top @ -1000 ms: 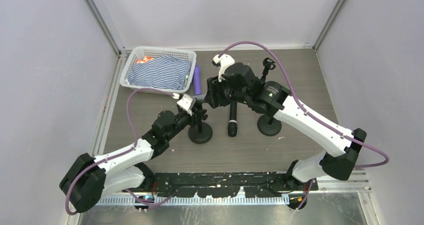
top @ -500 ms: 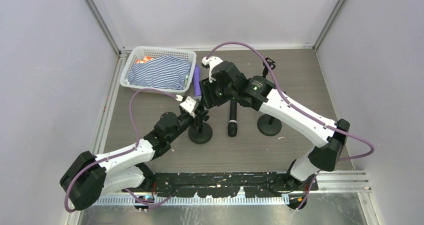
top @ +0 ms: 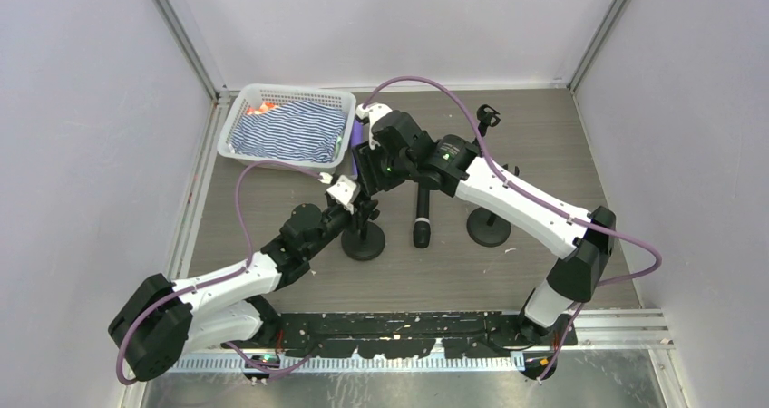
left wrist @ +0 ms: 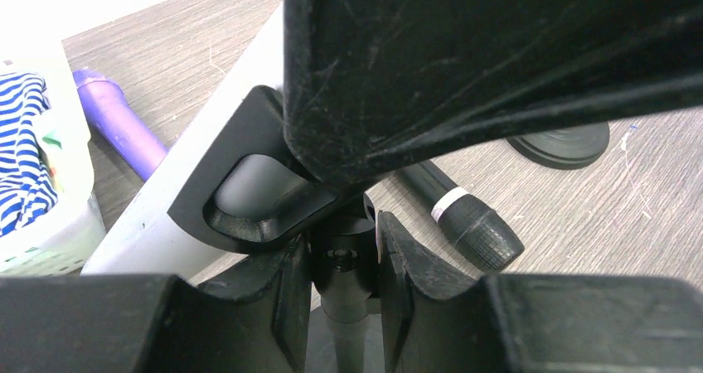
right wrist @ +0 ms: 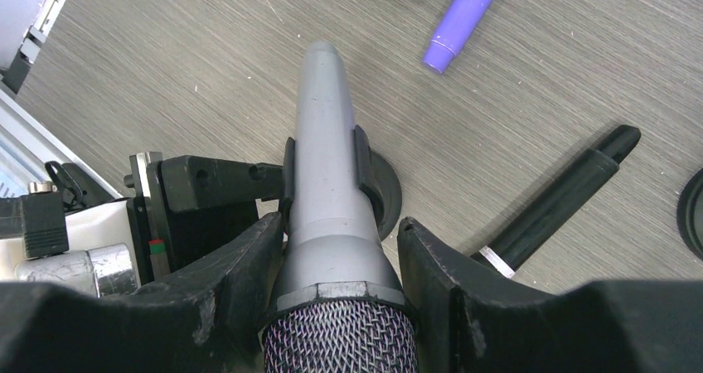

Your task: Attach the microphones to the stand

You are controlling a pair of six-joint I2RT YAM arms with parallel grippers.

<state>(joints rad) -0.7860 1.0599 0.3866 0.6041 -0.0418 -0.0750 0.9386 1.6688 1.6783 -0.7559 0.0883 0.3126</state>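
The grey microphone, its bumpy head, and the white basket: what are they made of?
The grey microphone has a body that looks like smooth matte metal, or maybe painted plastic: it has a dull, even sheen and no grain. Its head looks like woven wire mesh, with a fine criss-cross pattern. The white basket looks like moulded plastic: a thin rim, slotted walls, evenly white.

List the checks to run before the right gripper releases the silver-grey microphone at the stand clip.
1. Right gripper shut on silver-grey stick microphone: ok.
2. Microphone's handle between prongs of black clip: ok.
3. Left gripper shut on black stand post under clip: ok.
4. Handle pressed fully home in clip: cannot tell.
5. Black stick microphone lying apart from round stand base: ok.
6. Purple stick microphone mounted: not ok, lies beside white basket.
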